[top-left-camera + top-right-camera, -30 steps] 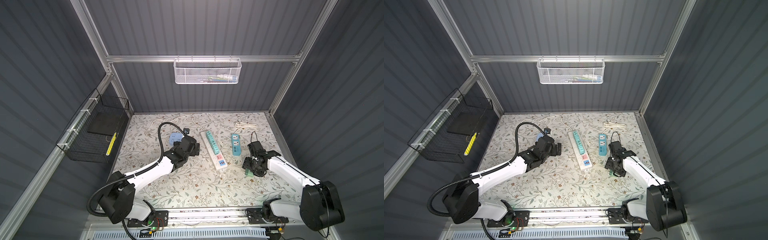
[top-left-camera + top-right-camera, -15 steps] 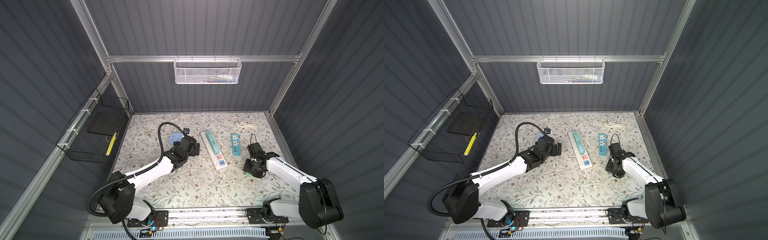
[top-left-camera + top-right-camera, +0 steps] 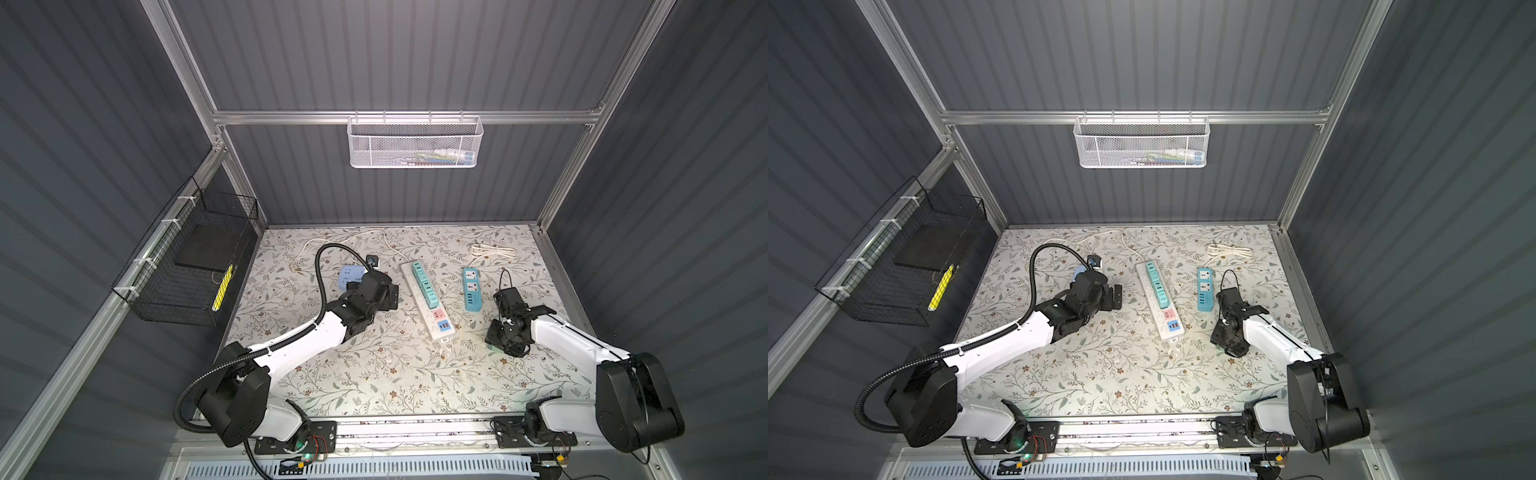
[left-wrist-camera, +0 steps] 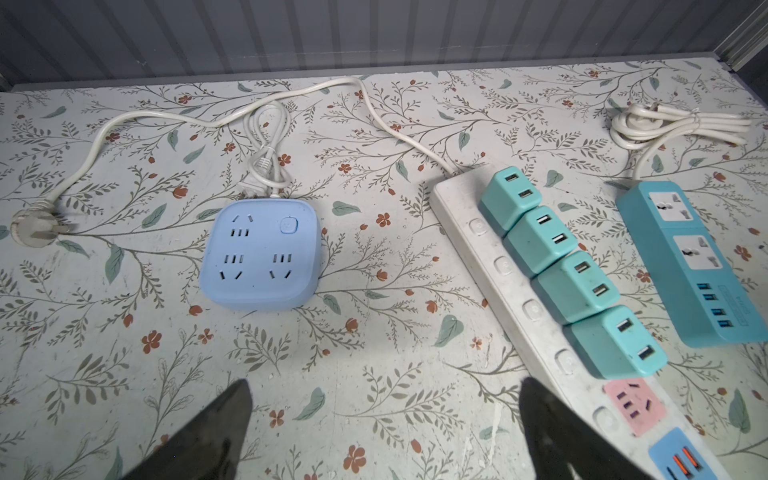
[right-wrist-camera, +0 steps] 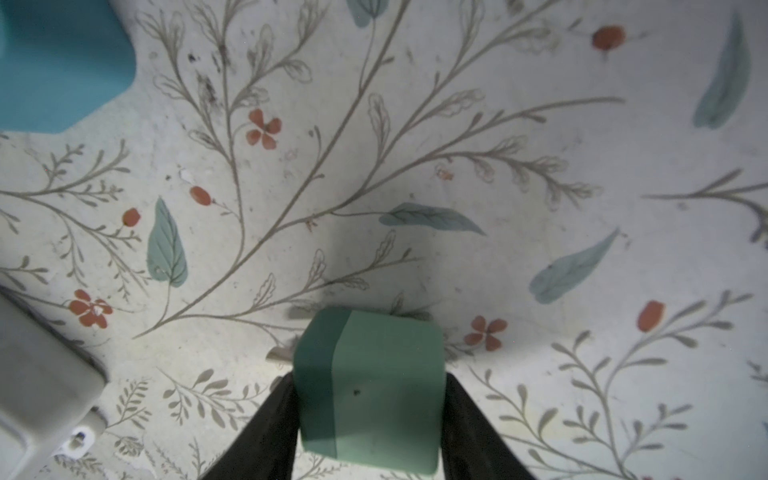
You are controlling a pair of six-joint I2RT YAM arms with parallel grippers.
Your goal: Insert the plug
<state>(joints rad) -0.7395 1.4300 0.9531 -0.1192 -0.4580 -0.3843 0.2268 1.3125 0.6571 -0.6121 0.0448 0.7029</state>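
The right tool (image 5: 369,381) grasps the green plug (image 5: 386,353) between both fingers, low at the worktop (image 5: 540,166), near the white power strip (image 3: 423,305), on its right side. The left tool (image 4: 384,384) is released and empty, left of this strip.

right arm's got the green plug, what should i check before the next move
1. Right gripper shut on the green plug, fingers against both its sides: ok.
2. Plug lifted clear of the table: cannot tell.
3. Which way the prongs face: cannot tell.
4. Pink socket on the white power strip free: ok.
5. Left gripper open and empty: ok.
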